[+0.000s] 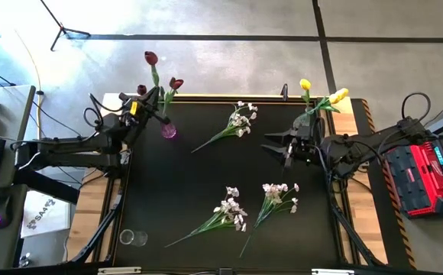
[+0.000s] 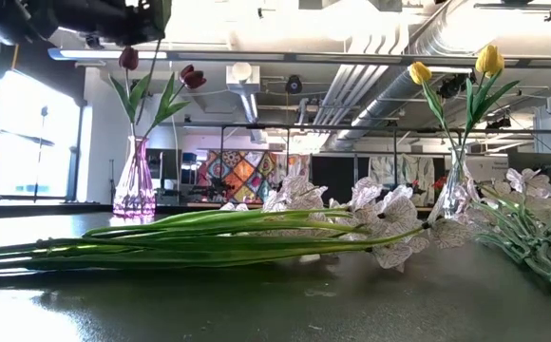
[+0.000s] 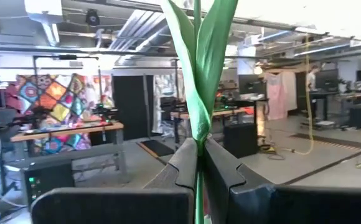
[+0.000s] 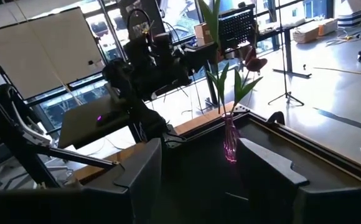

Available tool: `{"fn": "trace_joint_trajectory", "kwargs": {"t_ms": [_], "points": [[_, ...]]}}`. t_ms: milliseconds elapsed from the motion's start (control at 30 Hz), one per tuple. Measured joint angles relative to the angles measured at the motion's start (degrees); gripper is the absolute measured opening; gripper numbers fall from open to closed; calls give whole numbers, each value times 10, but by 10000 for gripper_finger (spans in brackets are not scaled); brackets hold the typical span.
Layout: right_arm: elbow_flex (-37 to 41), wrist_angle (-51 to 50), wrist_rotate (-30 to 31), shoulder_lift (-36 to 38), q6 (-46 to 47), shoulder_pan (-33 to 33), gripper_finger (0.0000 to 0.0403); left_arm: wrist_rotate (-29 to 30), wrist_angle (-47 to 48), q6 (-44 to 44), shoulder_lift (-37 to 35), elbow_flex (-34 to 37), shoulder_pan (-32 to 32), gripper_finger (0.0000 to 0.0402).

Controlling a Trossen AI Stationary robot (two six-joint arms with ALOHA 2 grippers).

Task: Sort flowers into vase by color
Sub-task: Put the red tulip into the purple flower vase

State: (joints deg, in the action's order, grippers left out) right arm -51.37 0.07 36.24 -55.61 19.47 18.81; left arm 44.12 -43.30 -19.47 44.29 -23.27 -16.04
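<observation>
Three white sprays on mat; left gripper pinching tulip stem.

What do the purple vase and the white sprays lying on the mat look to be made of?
Purple vase: likely clear tinted glass or plastic; the background shows through and its ribs catch the light.
White sprays: apparently artificial, with thin translucent fabric-like petals on smooth, glossy green stems.

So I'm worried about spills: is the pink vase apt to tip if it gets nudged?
Probably yes. The pink vase is tall and narrow-necked, and the maroon tulips rise high above it, so it looks top-heavy. The left end effector, shut on a tulip stem, could lever it sideways.
</observation>
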Motion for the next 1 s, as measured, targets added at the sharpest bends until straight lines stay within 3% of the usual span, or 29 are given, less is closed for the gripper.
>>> {"fn": "trace_joint_trajectory", "kwargs": {"t_ms": [200,700,1000], "points": [[0,-8,0,0,8,-1,194,-15,-8,-4,1,25,-36,0],[0,-15,-4,0,44,-1,194,-90,-171,-3,1,68,-74,0],[0,-19,-2,0,56,-1,194,-101,-145,-1,23,68,-74,0]]}}
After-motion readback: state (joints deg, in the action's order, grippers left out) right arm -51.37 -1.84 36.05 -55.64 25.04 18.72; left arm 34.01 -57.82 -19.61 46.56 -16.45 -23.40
